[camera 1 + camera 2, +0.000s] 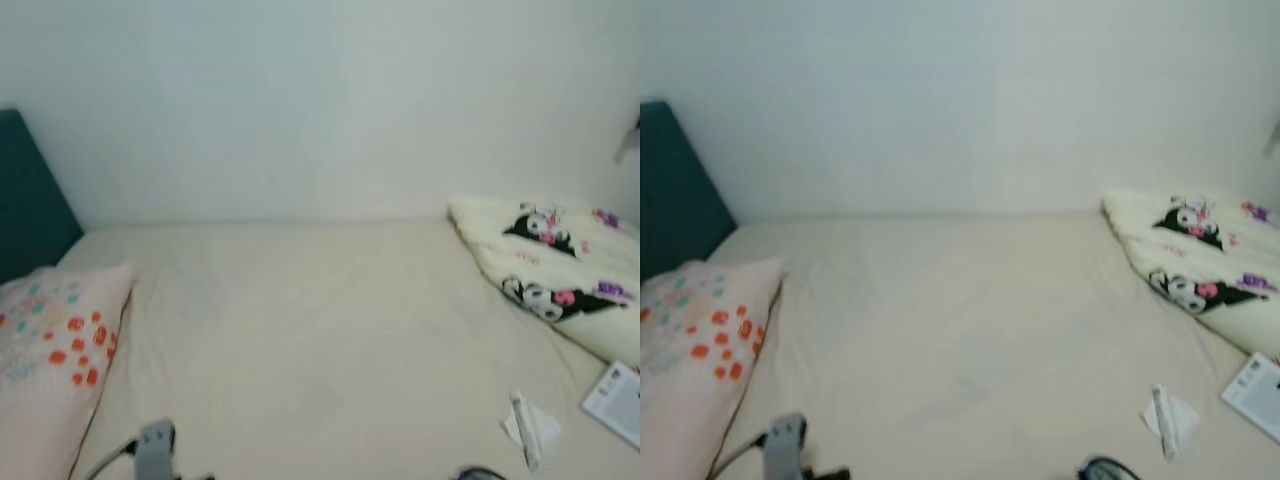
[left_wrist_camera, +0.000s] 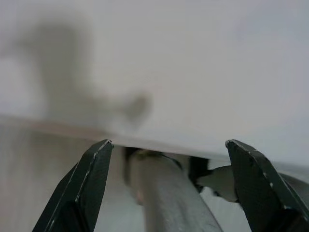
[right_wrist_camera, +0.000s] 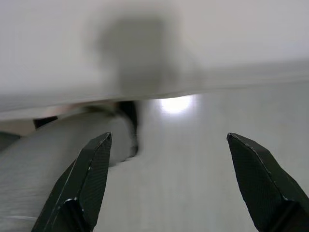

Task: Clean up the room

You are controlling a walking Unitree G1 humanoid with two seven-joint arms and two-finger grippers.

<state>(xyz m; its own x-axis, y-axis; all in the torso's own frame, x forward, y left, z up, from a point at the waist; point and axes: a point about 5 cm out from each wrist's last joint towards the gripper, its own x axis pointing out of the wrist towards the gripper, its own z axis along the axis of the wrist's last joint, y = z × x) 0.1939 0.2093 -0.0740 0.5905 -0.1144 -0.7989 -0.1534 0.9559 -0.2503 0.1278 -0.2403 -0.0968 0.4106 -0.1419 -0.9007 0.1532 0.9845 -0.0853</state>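
A cream bed sheet [image 1: 320,330] covers the bed ahead of me. A crumpled white tissue with a small white wrapper [image 1: 527,425] lies on it near the front right. A white printed booklet [image 1: 618,400] rests at the right edge. In the left wrist view my left gripper [image 2: 169,142] is open with nothing between its fingers, low over the edge of the pale bed and a grey limb. My right gripper [image 3: 169,137] in its wrist view is open too and holds nothing. A grey part of my left arm [image 1: 155,450] shows at the bottom edge.
A pillow with orange and teal dots [image 1: 55,350] lies at the left by a dark teal headboard [image 1: 30,200]. A folded cream blanket with cartoon figures [image 1: 560,270] sits at the back right. A white wall [image 1: 320,100] runs behind the bed.
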